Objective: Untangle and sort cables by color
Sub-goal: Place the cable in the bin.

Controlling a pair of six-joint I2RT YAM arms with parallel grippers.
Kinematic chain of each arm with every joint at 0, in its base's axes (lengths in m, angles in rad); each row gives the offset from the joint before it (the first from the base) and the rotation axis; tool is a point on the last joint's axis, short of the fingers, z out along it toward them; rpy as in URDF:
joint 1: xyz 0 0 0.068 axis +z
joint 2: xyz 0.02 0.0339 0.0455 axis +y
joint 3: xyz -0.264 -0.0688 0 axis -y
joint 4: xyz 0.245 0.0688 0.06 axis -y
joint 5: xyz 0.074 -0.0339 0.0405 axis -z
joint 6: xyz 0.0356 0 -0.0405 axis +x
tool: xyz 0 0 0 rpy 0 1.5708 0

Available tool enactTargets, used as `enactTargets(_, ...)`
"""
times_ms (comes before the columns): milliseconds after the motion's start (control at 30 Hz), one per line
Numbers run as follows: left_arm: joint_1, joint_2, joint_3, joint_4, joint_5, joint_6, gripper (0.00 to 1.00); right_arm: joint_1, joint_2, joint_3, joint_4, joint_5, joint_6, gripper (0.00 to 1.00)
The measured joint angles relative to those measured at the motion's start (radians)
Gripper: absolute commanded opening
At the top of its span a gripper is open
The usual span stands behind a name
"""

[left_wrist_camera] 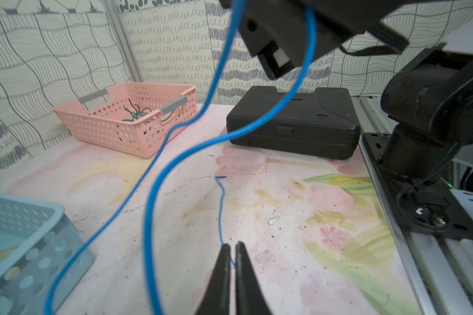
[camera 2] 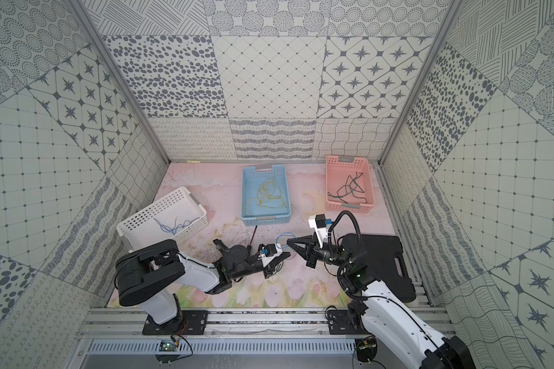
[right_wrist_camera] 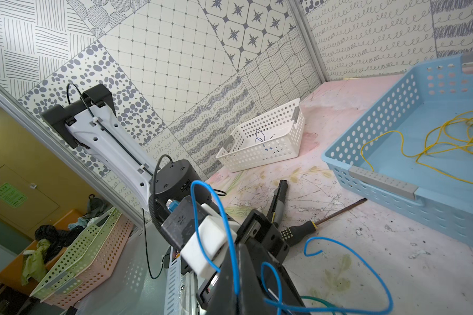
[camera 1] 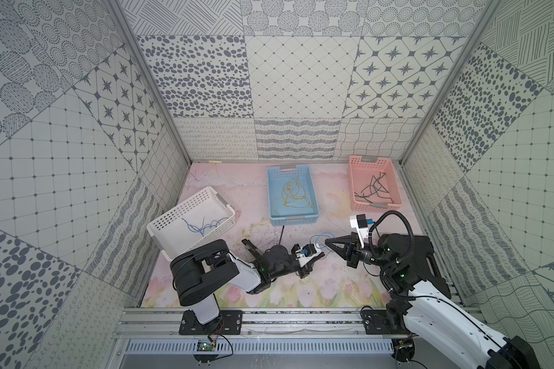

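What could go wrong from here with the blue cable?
1. The left fingers and right fingers are both shut on blue cable; pulling apart could tighten a tangle.
2. A green cable lies beside the blue loops; it may be dragged along.
3. The loops hang near the left wrist camera and might snag.

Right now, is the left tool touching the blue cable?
Touching. The left wrist view shows the left tool shut, with the blue cable running down into the slit between its fingers and pinched there.
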Motion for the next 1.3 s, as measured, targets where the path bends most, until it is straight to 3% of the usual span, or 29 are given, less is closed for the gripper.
enactTargets(67, -0.001, -0.008, -0.005, 0.016, -0.004, 0.001, 0.0, 0.0, -0.002, 0.0, -0.008, 0.005, -0.001, 0.02)
enactTargets(133, -0.001, -0.029, -0.017, 0.032, -0.01, 0.0, 0.0, 0.0, -0.013, 0.0, -0.028, 0.017, -0.003, 0.24)
enactTargets(233, -0.003, -0.085, -0.034, 0.024, -0.03, -0.002, 0.0, 0.0, -0.043, -0.001, -0.057, 0.043, -0.016, 0.69)
enactTargets(367, 0.001, -0.26, -0.026, -0.106, -0.09, -0.011, 0.0, 0.0, -0.121, -0.006, -0.114, 0.105, -0.036, 0.98)
enactTargets(500, 0.047, -0.492, 0.045, -0.35, -0.149, -0.046, 0.0, -0.004, -0.248, -0.023, -0.195, 0.212, -0.052, 0.99)
enactTargets(633, 0.153, -0.713, 0.166, -0.636, -0.206, -0.117, 0.0, -0.013, -0.398, -0.053, -0.28, 0.342, -0.062, 0.99)
enactTargets(800, 0.31, -0.861, 0.334, -0.942, -0.298, -0.243, 0.0, -0.019, -0.473, -0.072, -0.355, 0.464, -0.069, 0.99)
enactTargets(1033, 0.588, -0.83, 0.485, -1.267, -0.435, -0.499, 0.0, -0.021, -0.431, -0.074, -0.39, 0.517, -0.076, 0.99)
enactTargets(1200, 0.837, -0.682, 0.566, -1.464, -0.458, -0.698, 0.0, -0.021, -0.404, -0.074, -0.394, 0.518, -0.076, 0.99)
enactTargets(1300, 0.935, -0.591, 0.613, -1.567, -0.481, -0.791, 0.0, -0.022, -0.404, -0.074, -0.396, 0.517, -0.076, 0.99)
